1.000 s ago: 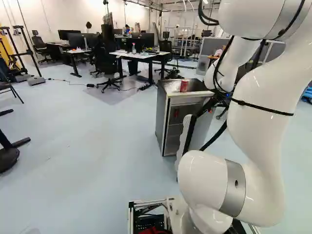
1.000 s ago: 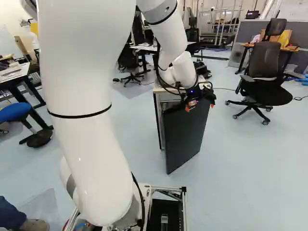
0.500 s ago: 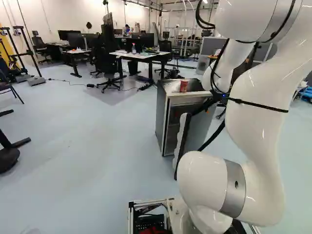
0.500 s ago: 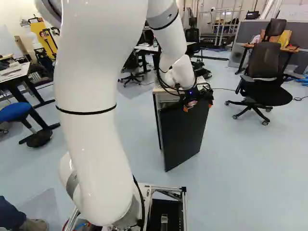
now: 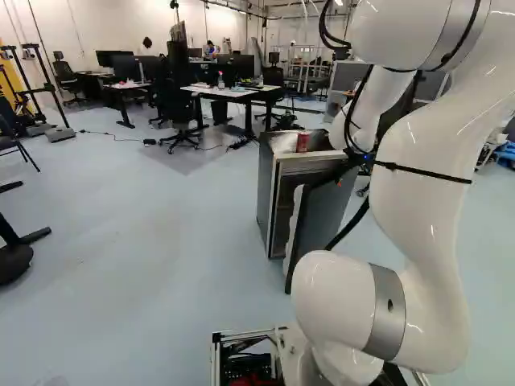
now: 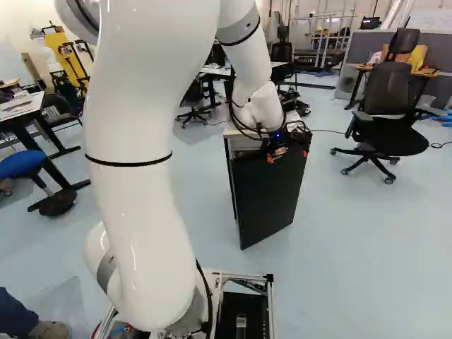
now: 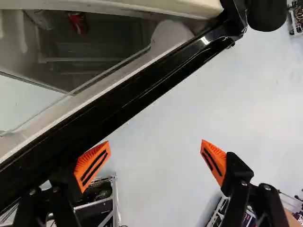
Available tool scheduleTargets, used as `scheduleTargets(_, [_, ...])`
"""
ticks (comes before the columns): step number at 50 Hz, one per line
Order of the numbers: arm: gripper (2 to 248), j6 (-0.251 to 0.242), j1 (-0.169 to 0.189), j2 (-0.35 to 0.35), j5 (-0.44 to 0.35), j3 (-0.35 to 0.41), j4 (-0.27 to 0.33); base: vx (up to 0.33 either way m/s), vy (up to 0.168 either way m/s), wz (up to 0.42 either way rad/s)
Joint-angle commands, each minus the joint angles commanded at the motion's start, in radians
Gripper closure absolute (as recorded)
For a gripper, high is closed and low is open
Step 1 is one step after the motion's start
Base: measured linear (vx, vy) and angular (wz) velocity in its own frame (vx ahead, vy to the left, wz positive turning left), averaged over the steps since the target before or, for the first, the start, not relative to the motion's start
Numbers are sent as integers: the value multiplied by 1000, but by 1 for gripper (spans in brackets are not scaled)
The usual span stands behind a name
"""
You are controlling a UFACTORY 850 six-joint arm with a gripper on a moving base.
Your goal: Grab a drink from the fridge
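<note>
Red can inside fridge; second red can on fridge top. Jaws wide apart, beside the fridge's open door.

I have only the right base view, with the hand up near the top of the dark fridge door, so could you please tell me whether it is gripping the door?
Observer: It is not; in the wrist view the hand is open, its two fingers wide apart with floor showing between them, beside the door.
Operator: Thank you. The arm covers part of the top of the fridge for me; is there anything standing up there?
Observer: Yes, in the left base view a red can stands on top of the fridge.
</note>
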State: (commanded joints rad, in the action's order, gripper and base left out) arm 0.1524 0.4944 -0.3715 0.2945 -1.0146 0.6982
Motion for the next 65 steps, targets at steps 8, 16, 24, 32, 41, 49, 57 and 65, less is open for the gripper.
scheduleTargets(8, [3,0,0,10,-10,3,9,0,0,0])
scheduleTargets(16, [3,0,0,15,-17,4,17,0,0,0])
scheduleTargets(24, [3,0,0,15,-22,4,22,0,0,0])
scheduleTargets(32, [3,0,0,15,-26,4,26,0,0,0])
scheduleTargets(41, [3,0,0,18,-26,5,26,0,0,0])
scheduleTargets(49, [3,0,0,47,-26,5,26,0,0,0])
scheduleTargets(57, [3,0,0,68,-26,5,26,0,0,0])
scheduleTargets(65, [3,0,0,69,-26,5,26,0,0,0])
